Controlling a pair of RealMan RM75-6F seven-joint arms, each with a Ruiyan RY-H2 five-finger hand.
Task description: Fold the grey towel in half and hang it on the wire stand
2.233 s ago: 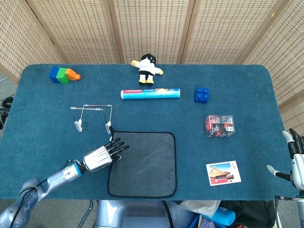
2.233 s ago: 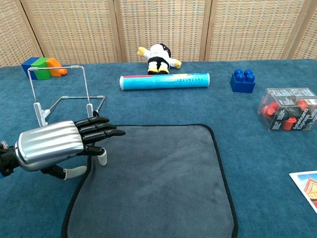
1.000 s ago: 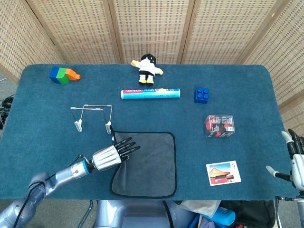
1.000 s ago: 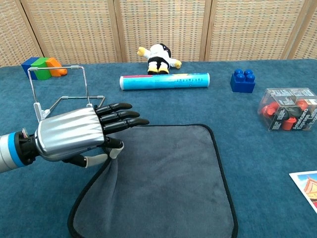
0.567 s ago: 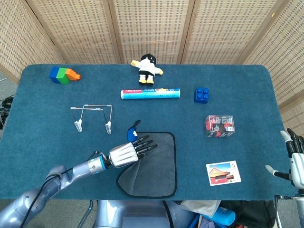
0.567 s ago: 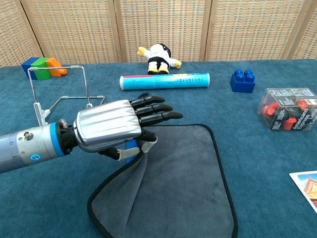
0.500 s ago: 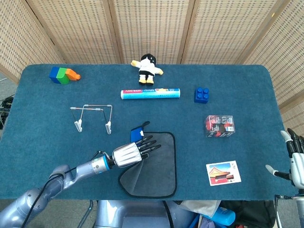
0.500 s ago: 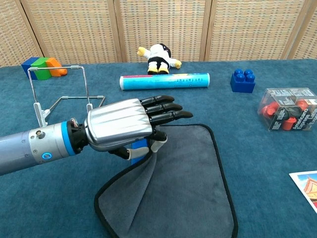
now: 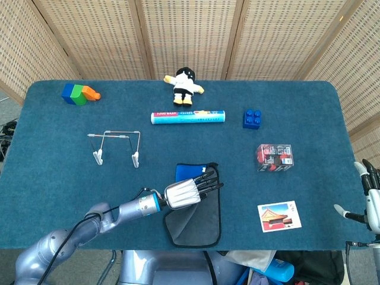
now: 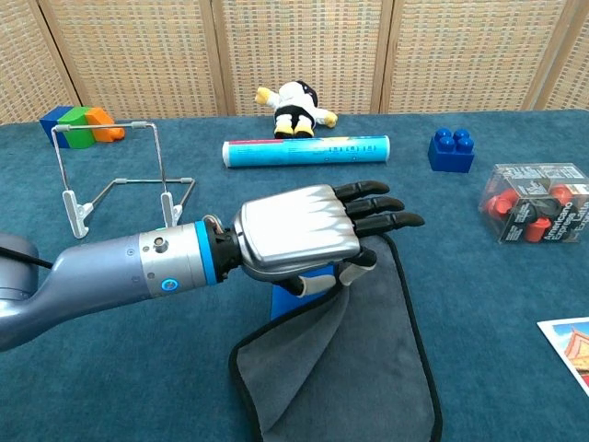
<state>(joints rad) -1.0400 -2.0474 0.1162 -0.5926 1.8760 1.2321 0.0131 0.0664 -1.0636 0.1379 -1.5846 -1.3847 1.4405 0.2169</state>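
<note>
The grey towel point(image 9: 196, 221) point(image 10: 368, 387) lies at the table's near edge, partly folded over; its blue underside point(image 9: 187, 171) shows where the left side is lifted. My left hand point(image 9: 189, 190) point(image 10: 308, 232) pinches that lifted edge between thumb and fingers and holds it over the towel's right half, other fingers stretched out. The wire stand point(image 9: 116, 146) point(image 10: 115, 175) stands upright to the left, apart from the towel. My right hand point(image 9: 370, 200) hangs off the table's right edge, fingers apart, holding nothing.
A cyan tube point(image 9: 187, 117), a plush toy point(image 9: 184, 85), a blue brick point(image 9: 252, 118), coloured blocks point(image 9: 79, 94), a clear box of small items point(image 9: 274, 157) and a postcard point(image 9: 279, 215) lie about the blue table point(image 9: 59, 172).
My left hand has carried the towel's left edge rightward across the towel, turning up the blue underside. The right hand has stayed put.
</note>
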